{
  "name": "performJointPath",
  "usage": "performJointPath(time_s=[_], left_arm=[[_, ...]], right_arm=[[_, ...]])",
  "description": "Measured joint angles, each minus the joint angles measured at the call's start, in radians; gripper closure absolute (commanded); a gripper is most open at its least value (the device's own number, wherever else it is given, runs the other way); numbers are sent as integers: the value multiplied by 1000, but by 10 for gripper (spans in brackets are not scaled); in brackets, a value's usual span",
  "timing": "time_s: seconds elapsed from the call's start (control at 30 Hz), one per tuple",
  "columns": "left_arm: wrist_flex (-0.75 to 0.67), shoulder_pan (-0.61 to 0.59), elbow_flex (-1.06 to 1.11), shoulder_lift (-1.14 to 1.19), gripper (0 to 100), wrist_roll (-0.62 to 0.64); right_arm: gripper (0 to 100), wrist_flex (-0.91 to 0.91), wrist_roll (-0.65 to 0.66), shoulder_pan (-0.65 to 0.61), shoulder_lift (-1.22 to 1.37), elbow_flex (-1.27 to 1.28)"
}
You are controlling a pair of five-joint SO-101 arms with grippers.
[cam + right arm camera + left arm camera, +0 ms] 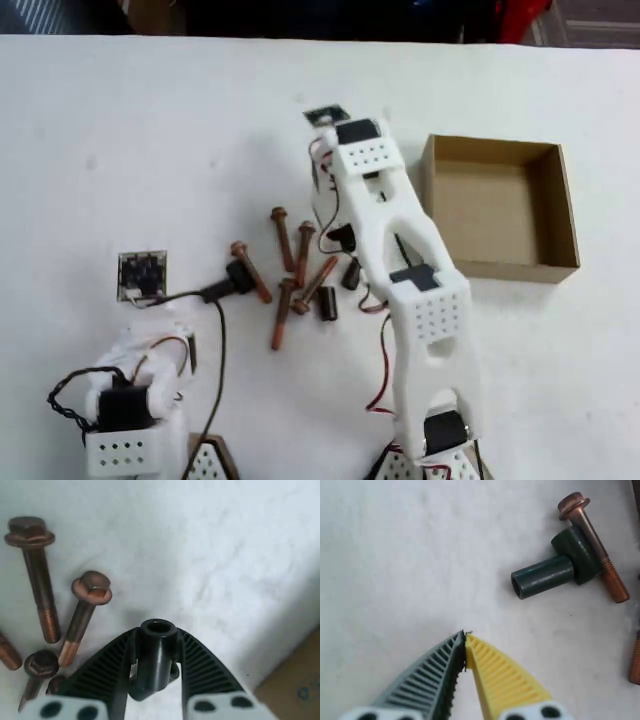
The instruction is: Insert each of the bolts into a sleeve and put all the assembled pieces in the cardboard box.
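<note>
A black sleeve (156, 655) is clamped between the fingers of the right tool (157, 632), its open bore showing past the tips, over the white counter (240, 555). To one side of this tool several copper bolts (37, 575) lie loose, apart from the sleeve. The cardboard box (515, 268) sits on the tool's other side. The left tool (465, 636) is closed, tips touching, gripping nothing. Ahead of it, apart, two more sleeves lie touching each other, one of them against a single bolt (592, 540).
</note>
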Motion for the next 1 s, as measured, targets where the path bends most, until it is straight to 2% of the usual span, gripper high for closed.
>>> performJointPath(time_s=[0.2,0.4,0.63,1.0], left_arm=[[-18,-5,0,0,979,-9],[-61,-103,0,0,979,-212],[-63,-123,0,0,979,-405],[-63,-123,0,0,979,-420]], right_arm=[[982,63,5,0,-199,0],[982,92,29,0,-413,5],[982,92,117,0,-723,169],[982,49,124,0,-1300,635]])
